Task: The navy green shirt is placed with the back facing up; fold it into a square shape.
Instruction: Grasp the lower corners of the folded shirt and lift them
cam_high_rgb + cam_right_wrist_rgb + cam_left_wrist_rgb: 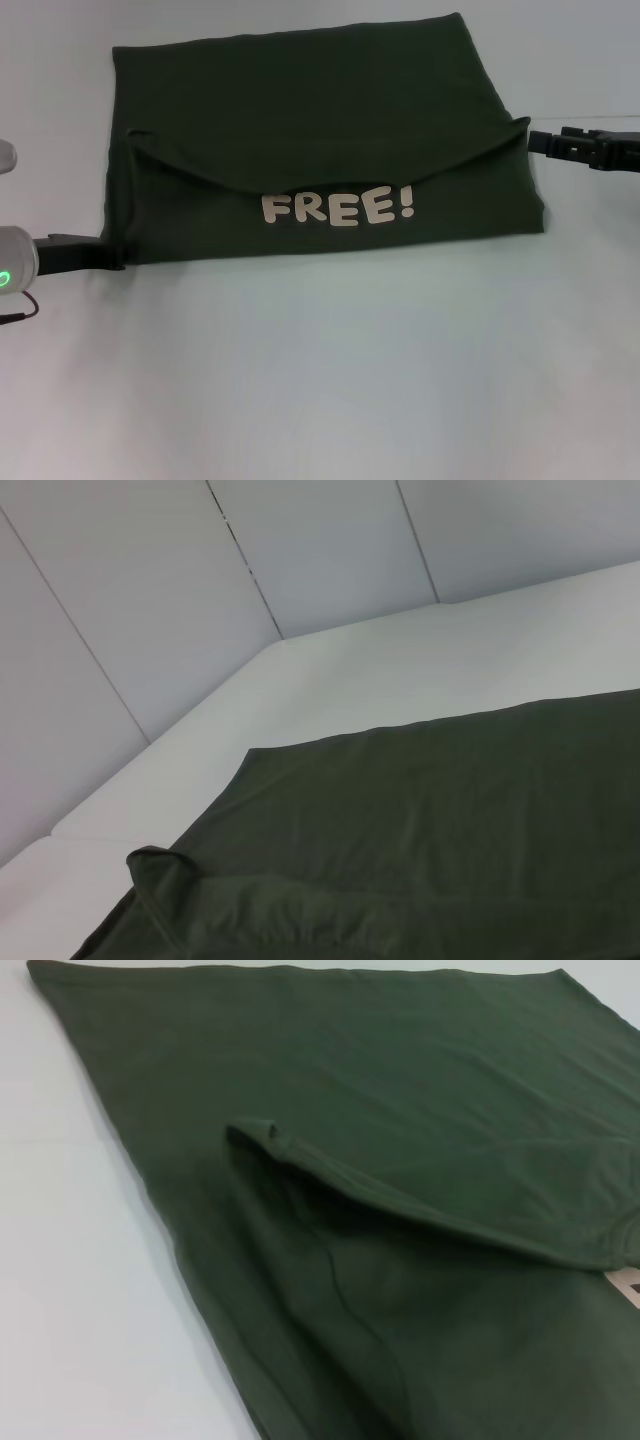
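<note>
The navy green shirt [320, 110] lies flat on the white table as a wide rectangle. Its far part is folded toward me as a curved flap, and below that flap white letters reading FREE! [337, 209] show. My left gripper [112, 255] sits low at the shirt's near left corner, touching its edge. My right gripper [535, 142] is at the shirt's right edge, just beside the flap's raised right corner. The left wrist view shows the shirt [420, 1110] with the flap's left corner [262, 1136]. The right wrist view shows the shirt [450, 810] and a curled corner [160, 870].
The white table [320, 380] stretches bare in front of the shirt. In the right wrist view, grey wall panels [150, 600] stand behind the table's far edge. A thin dark cable [18, 312] hangs by my left arm.
</note>
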